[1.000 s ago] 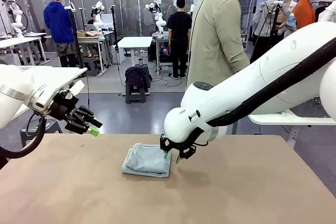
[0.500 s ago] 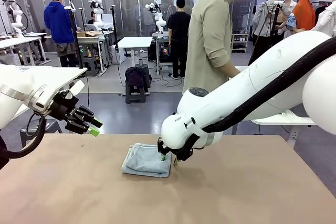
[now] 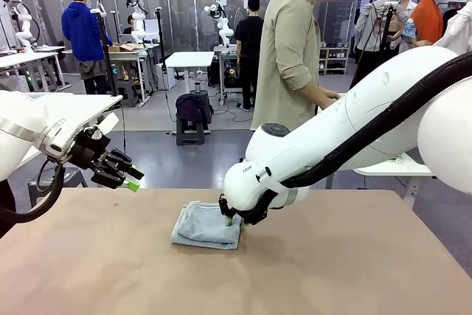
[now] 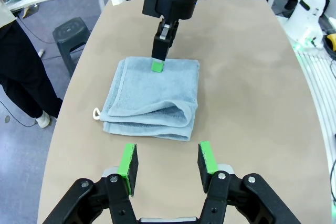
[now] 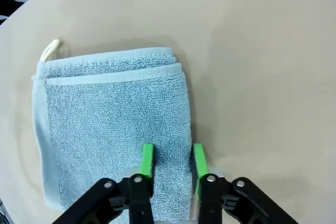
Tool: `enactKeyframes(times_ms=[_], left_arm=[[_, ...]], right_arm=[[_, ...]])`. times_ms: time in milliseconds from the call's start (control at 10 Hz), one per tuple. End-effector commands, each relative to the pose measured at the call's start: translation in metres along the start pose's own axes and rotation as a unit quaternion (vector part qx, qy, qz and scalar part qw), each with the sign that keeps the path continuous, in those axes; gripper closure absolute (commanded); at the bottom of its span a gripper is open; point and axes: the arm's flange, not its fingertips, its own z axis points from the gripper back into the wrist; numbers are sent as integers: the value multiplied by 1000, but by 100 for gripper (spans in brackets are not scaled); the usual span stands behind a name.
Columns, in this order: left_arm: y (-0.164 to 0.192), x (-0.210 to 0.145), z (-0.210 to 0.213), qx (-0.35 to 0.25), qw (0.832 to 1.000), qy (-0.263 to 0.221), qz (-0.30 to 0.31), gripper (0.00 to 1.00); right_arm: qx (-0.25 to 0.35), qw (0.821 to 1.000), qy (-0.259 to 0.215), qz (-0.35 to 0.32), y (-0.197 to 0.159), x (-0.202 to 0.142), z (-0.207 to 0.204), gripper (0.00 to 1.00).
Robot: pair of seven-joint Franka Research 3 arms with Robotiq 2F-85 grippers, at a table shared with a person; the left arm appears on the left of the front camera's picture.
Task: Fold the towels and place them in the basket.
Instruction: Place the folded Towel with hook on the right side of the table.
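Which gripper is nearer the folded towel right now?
Right. The right gripper is closing on one edge of the towel; the left gripper hangs open off to its left, clear of it.

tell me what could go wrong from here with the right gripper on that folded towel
1. The right gripper is closing on the folded towel at one edge only, so lifting may let the layers fall open.
2. It may catch just the upper layers and leave the rest on the table.
3. The open left gripper hangs apart, giving no support.
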Motion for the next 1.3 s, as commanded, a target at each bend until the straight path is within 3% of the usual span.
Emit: enactKeyframes(times_ms=[0,100,200,300,400,1200], left_arm=[[-1,2,1,0,1000,6,4,40],[-1,2,1,0,1000,6,4,40],[-1,2,1,0,1000,6,4,40],[-1,2,1,0,1000,6,4,40],[-1,2,1,0,1000,6,4,40],[-1,2,1,0,1000,6,4,40]], right_arm=[[-7,1000,-5,7,5,2,-2,86],[-7,1000,-3,7,5,1,-2,73],[-7,1000,0,8,5,0,-2,100],[-10,1000,5,15,5,-1,-1,92],[-13,1000,10,20,6,-1,0,100],[-7,1000,16,21,5,0,2,100]])
